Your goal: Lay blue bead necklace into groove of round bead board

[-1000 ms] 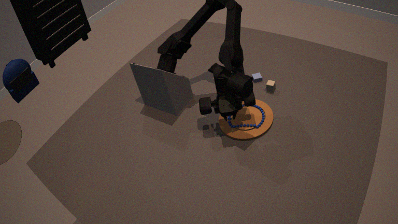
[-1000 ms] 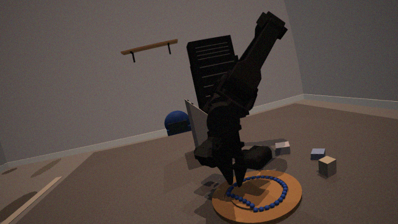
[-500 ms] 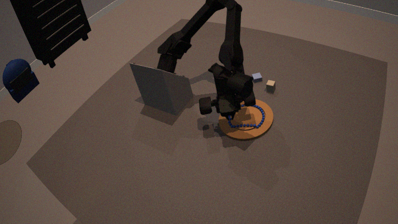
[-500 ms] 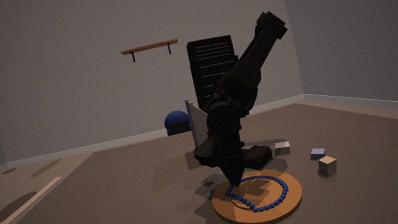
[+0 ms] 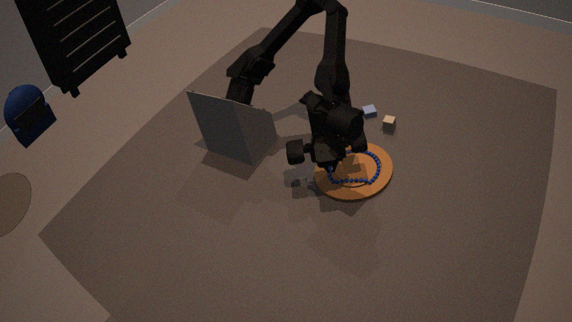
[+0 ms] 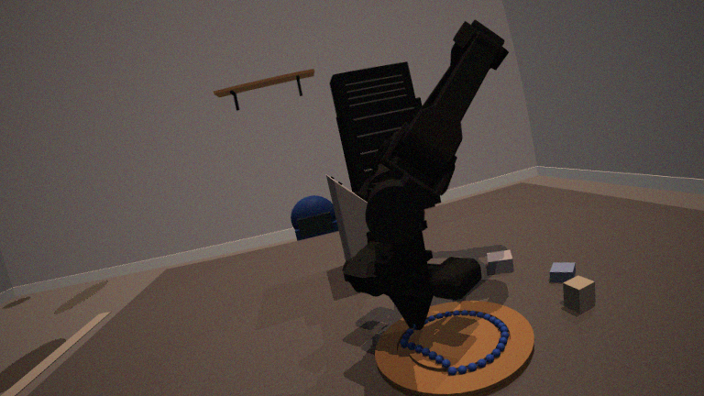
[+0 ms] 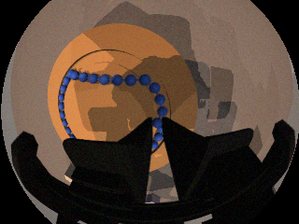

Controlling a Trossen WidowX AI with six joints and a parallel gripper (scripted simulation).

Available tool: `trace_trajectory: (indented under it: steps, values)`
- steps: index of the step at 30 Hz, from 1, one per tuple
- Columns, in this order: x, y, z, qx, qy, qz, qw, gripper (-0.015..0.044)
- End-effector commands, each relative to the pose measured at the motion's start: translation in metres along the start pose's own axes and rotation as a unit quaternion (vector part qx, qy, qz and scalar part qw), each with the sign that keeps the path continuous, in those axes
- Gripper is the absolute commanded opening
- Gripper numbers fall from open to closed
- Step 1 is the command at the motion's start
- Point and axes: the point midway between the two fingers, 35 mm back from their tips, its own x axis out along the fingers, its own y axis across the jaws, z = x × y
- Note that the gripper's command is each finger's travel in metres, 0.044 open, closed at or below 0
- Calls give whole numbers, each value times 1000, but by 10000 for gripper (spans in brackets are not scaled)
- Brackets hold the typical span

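Note:
The blue bead necklace (image 5: 378, 167) (image 6: 505, 334) (image 7: 117, 80) lies as a closed loop on the round orange bead board (image 5: 354, 194) (image 6: 522, 342) (image 7: 135, 37). One stretch runs nearly straight, inside the curve of the groove, which shows bare beside it in the wrist view. My gripper (image 5: 334, 169) (image 6: 416, 326) (image 7: 157, 121) is low over the board's left part in the top and exterior views. Its fingertips are close together with a bead between them, so it is shut on the necklace. The fingers hide part of the loop in the wrist view.
A tan block (image 5: 389, 121) (image 6: 578, 294) and a blue-grey block (image 5: 369, 110) (image 6: 562, 271) lie behind the board. A pale block (image 6: 499, 261) lies nearby in the exterior view. A grey slanted panel (image 5: 227, 128) (image 6: 348, 225) stands left of the gripper.

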Motion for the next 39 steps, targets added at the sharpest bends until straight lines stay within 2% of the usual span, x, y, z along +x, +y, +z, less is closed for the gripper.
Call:
trace_trajectory:
  steps: [1, 26, 39]
  values:
    - [0, 0, 0, 0, 0, 0, 1000, 0]
    - [2, -8, 2, 2, 1, 1, 1000, 0]
    - [-2, -7, 2, 1, 1, 1, 1000, 341]
